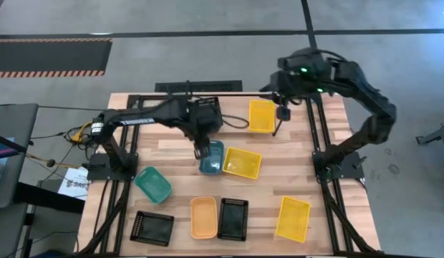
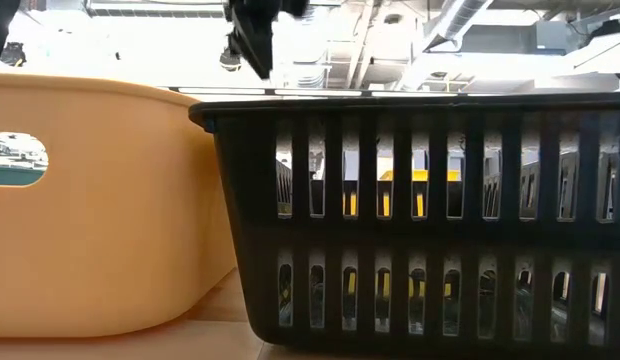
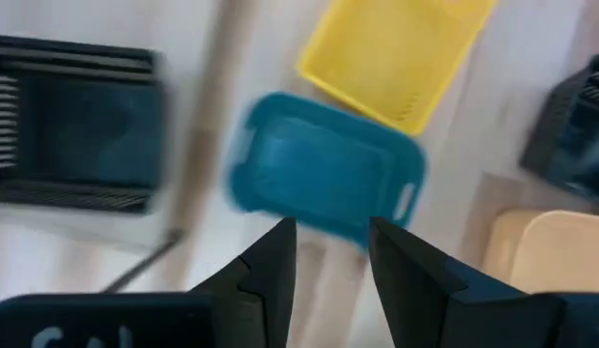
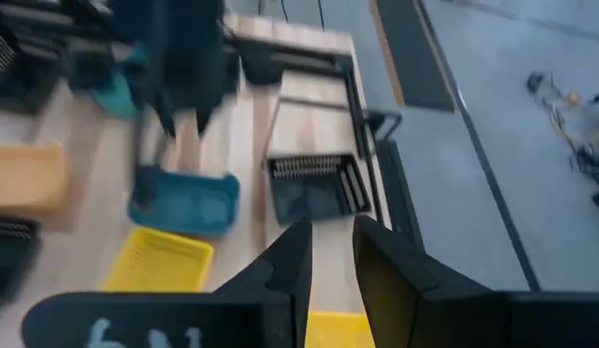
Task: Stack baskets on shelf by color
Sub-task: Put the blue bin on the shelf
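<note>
The left tool hangs over the blue basket at mid-tabletop, its fingers parted and holding nothing. The right tool hovers beside a yellow basket near the far edge, fingers slightly apart, empty. The shelf stands at the far edge, with a black basket on it.
</note>
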`<state>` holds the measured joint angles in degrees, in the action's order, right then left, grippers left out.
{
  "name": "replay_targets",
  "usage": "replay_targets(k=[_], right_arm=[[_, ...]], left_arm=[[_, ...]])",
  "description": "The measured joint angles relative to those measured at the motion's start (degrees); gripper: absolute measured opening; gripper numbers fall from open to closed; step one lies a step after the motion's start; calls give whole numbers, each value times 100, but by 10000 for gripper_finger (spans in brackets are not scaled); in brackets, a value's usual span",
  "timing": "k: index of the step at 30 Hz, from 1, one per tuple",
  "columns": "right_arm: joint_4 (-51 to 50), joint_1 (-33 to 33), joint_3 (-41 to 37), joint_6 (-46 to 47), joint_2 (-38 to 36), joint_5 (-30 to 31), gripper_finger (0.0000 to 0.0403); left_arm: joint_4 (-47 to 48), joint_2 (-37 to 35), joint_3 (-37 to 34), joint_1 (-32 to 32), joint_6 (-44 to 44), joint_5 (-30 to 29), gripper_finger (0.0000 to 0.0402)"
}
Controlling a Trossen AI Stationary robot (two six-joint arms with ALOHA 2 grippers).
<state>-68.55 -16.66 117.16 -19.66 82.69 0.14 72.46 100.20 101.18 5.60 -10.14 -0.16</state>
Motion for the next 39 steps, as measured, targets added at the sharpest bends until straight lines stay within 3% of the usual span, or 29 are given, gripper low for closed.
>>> replay_targets(k=[6, 14, 18, 25, 39], right_arm=[[-4, 294, 0, 234, -298, -2, 101], [-57, 303, -2, 229, -253, -6, 101], [-105, 293, -7, 226, -136, -12, 101], [-134, 293, -7, 224, 98, -43, 101], [-127, 346, -7, 179, 200, -90, 101]], left_arm=[[-1063, 0, -1145, -148, -393, 599, 119], [-1722, 2, -2045, -706, -429, 435, 119], [-2166, 2, -2244, -1021, -201, -4, 119], [-2374, 2, -2421, -1230, -157, -273, 119], [-2442, 73, -2534, -1235, -104, -18, 119]])
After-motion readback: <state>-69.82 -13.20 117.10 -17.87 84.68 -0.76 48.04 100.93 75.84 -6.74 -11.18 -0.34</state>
